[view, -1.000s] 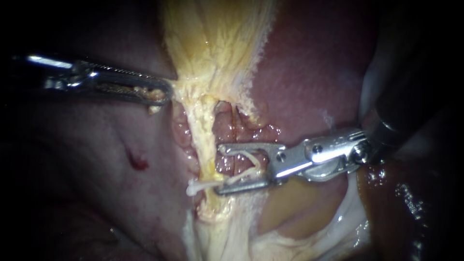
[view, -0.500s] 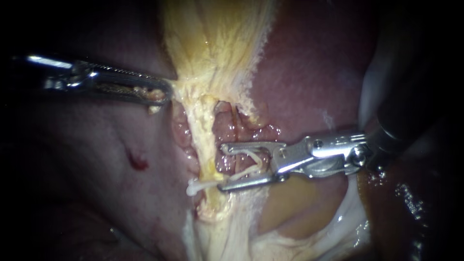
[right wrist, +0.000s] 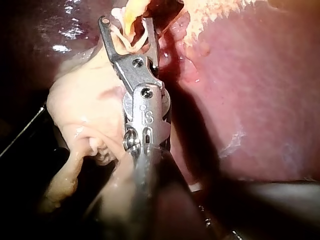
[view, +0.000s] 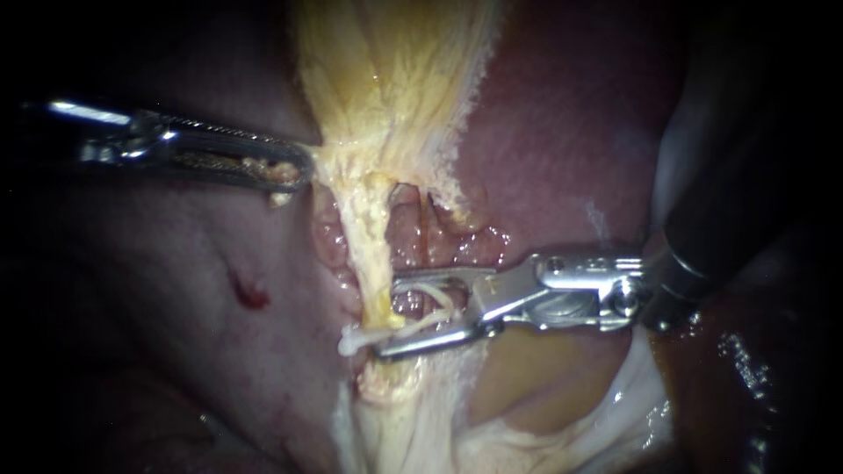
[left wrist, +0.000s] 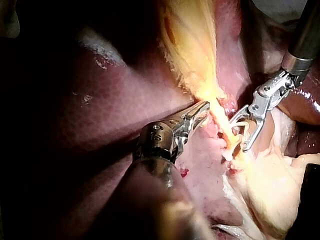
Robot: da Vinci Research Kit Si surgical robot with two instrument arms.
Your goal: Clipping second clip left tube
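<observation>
Left instrument (view: 303, 171): I'm gripping yellow fibrous tissue (view: 386, 105) at 10 o'clock, jaws clamping it.
Right instrument (view: 385, 316): jaws gaping, carrying white plastic clip (view: 436, 303) up to pale yellow left tube (view: 373, 254).
Remaining: squeezing the clip shut, I judge.

Left instrument (view: 297, 172) jaws clamped on tissue (view: 356, 171); right instrument (view: 388, 316) jaws apart.
</observation>
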